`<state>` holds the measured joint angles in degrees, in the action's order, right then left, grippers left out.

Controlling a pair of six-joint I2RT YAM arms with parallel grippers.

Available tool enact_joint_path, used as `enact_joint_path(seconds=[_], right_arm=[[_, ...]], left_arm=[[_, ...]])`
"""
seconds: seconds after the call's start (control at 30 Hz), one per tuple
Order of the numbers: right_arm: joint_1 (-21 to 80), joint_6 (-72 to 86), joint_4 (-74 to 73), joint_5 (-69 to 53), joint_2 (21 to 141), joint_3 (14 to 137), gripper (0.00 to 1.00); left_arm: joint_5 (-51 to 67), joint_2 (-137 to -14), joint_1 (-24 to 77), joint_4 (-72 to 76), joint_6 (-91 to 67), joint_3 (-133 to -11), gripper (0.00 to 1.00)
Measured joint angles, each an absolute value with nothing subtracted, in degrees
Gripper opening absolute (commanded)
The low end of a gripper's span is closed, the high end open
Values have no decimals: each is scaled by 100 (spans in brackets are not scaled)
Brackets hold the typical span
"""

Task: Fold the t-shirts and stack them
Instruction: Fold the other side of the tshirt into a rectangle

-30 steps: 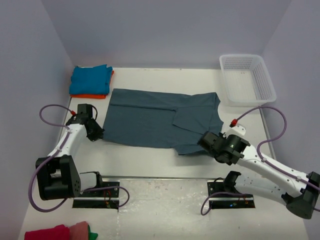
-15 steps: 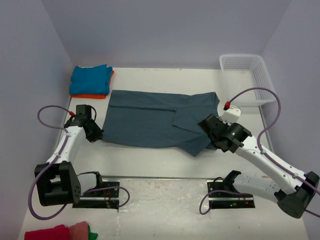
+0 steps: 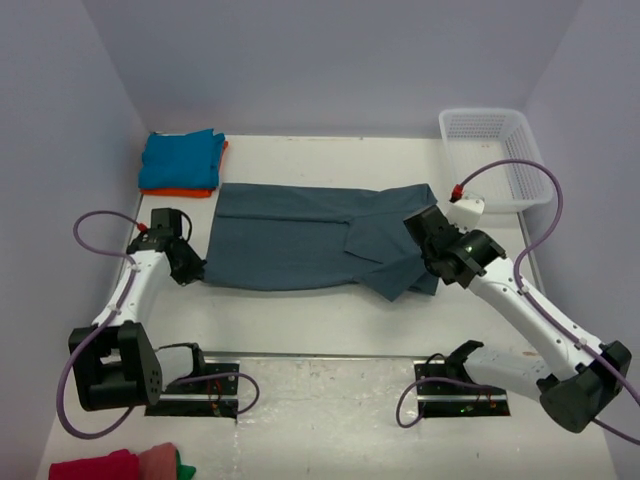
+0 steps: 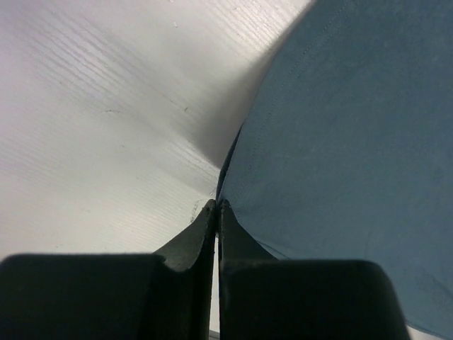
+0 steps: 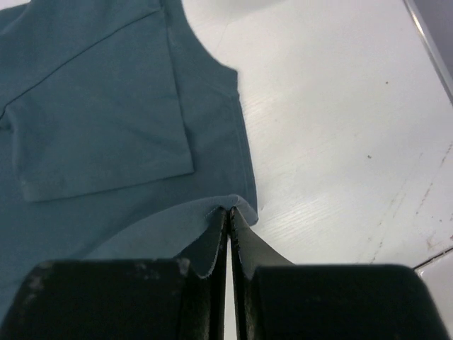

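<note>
The large slate-blue t-shirt [image 3: 300,235] lies spread across the middle of the table. My left gripper [image 3: 192,272] is shut on its near-left corner, seen in the left wrist view [image 4: 216,205] with the cloth [image 4: 354,142] stretching to the right. My right gripper [image 3: 428,262] is shut on the shirt's right edge and holds it lifted over the shirt; the right wrist view [image 5: 231,210] shows the hem pinched between the fingers, with a sleeve [image 5: 99,127] below. The turquoise-blue t-shirt [image 3: 181,157] lies folded on the orange t-shirt [image 3: 180,191] at the far left.
A white mesh basket [image 3: 494,155] stands at the far right corner. Red and pink cloth [image 3: 115,465] lies at the near left, below the arm bases. Bare white table [image 5: 340,127] lies right of the shirt.
My right gripper has moved away from me and slightly right, carrying the shirt's near-right edge up over the shirt. The left gripper has stayed on its corner.
</note>
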<state>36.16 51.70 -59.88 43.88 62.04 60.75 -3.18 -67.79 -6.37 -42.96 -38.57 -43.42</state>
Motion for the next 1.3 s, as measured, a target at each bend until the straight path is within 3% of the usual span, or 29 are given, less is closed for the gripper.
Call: enact_joint_path(seconds=[0.23, 0.9, 1.3], right_arm=[[2862, 4348, -5343, 3918, 6635, 6086, 0], [2370, 3599, -4974, 3642, 7448, 6995, 0], [2091, 3356, -4965, 3627, 8099, 7467, 0]], left_arm=[[-318, -7601, -637, -4169, -3826, -4799, 0], [-340, -8757, -628, -3951, -3573, -6340, 0], [-482, -9452, -141, -3900, -3575, -7271, 0]])
